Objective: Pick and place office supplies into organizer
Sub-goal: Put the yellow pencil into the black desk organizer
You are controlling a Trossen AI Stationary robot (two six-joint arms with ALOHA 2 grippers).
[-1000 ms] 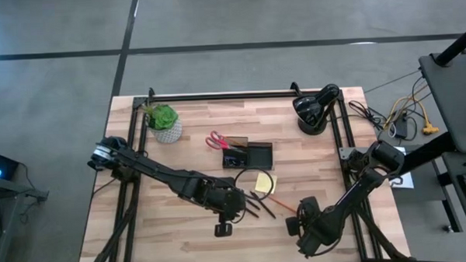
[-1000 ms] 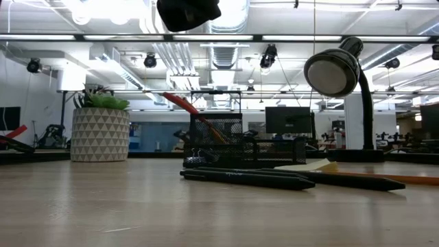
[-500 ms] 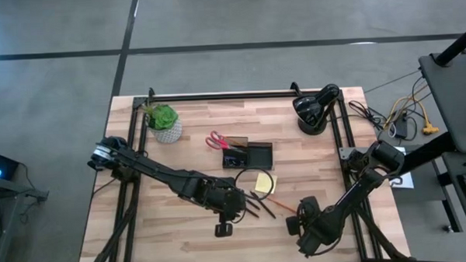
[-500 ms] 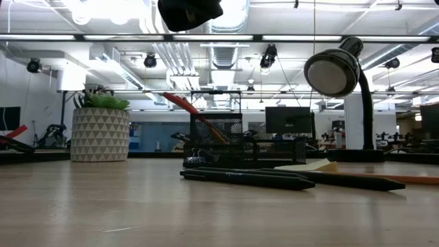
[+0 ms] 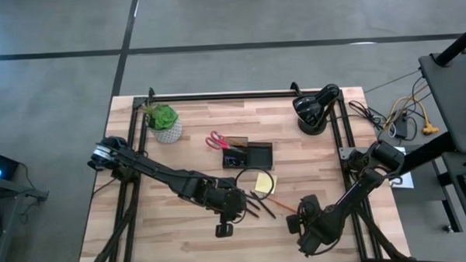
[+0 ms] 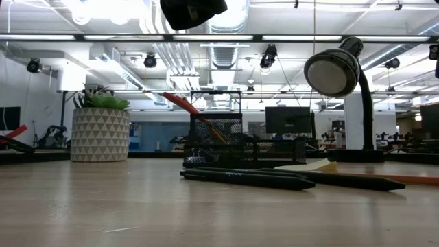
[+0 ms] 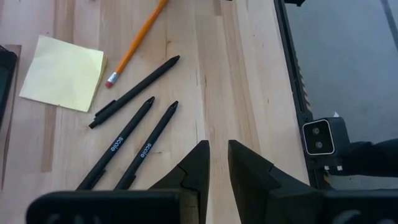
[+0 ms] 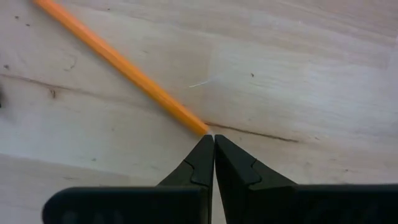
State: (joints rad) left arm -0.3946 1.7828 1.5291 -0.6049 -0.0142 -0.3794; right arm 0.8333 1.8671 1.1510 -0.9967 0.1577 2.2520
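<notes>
my left gripper (image 7: 217,163) hangs nearly shut and empty; three black pens (image 7: 132,93) lie at its ten o'clock, long axes toward one o'clock. my right gripper (image 8: 213,149) is clenched at the pencil (image 8: 118,62) tip.

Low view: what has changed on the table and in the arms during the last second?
Almost nothing. In the low view, the dark arm part at the top edge has drifted slightly to the right. The pens, pencil, sticky pad, scissors and organizer lie as before. No gripper took hold of anything or let anything go.
</notes>
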